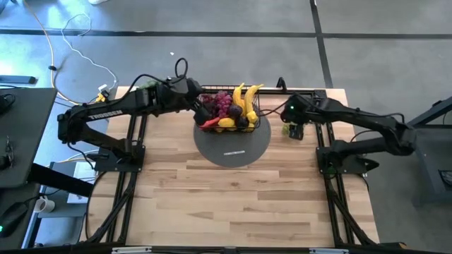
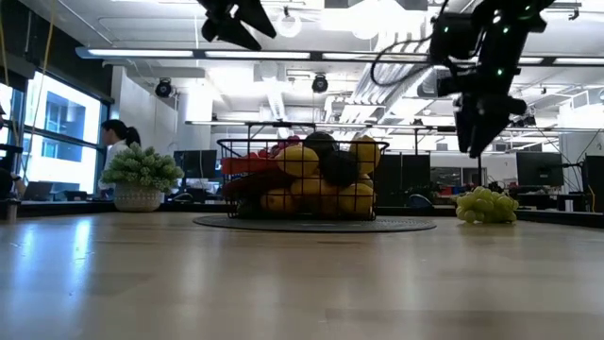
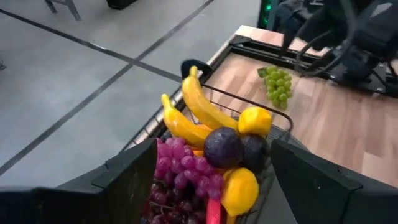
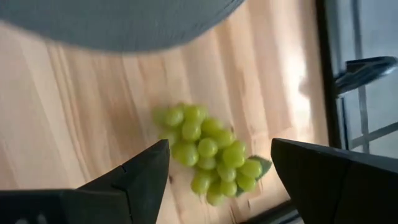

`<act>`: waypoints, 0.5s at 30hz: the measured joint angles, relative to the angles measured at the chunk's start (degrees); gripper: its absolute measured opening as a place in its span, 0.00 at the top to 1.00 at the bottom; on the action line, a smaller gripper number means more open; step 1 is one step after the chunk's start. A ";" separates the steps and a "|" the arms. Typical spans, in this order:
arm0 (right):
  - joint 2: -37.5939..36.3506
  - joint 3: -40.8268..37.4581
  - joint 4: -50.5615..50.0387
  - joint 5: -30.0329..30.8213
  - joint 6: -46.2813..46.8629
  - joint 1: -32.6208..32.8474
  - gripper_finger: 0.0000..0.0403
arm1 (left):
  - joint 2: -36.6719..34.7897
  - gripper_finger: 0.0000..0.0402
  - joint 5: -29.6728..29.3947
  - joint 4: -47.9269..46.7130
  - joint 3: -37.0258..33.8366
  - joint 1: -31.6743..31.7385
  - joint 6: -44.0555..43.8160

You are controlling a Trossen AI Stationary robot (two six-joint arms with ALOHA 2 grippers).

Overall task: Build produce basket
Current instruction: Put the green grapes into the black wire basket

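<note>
I see the basket (image 1: 233, 113) of produce (image 1: 236, 106) on the grey disc (image 1: 233, 144), my left gripper (image 1: 200, 107) spread empty above it, my right gripper (image 1: 295, 125) spread over green grapes (image 4: 208, 155) on the table (image 1: 233, 197).

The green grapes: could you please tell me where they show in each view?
High view: green grapes on the table right of the basket, under the right gripper.
Low view: right of the basket.
Left wrist view: beyond the basket.
Right wrist view: centre.
Shared landmark: the grey disc.
</note>
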 joint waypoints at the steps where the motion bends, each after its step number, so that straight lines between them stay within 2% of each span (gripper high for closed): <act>1: 0.92 0.00 -0.55 0.01 -1.42 -0.09 0.34 | -0.02 0.25 0.72 -0.16 0.00 0.00 0.00; 10: 10.95 -0.13 -2.02 1.62 -8.76 -0.05 0.34 | -0.02 0.25 2.91 -3.50 0.00 0.00 0.26; 15: 17.30 -0.13 -1.11 2.89 -8.93 -0.08 0.35 | -0.02 0.25 2.91 -4.79 0.00 0.00 3.03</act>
